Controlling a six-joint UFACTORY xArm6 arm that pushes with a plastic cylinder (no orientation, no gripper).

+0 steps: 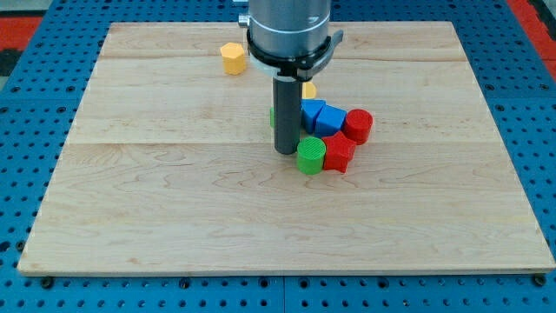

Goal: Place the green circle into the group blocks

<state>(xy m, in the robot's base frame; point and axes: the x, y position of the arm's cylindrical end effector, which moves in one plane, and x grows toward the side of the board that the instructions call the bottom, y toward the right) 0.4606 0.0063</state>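
Note:
The green circle [310, 155] stands on the wooden board, touching a red block [338, 153] on its right. Behind them sit two blue blocks [320, 116] and a red cylinder [358, 125], all close together. A yellow block [308, 89] and a green block [272, 116] are mostly hidden behind my rod. My tip [286, 151] rests on the board just left of the green circle, touching or nearly touching it.
A yellow hexagon block [232, 58] stands alone near the view's top, left of the arm. The wooden board [174, 191] lies on a blue perforated table [26, 174]. The arm's grey housing [288, 30] hangs over the board's top middle.

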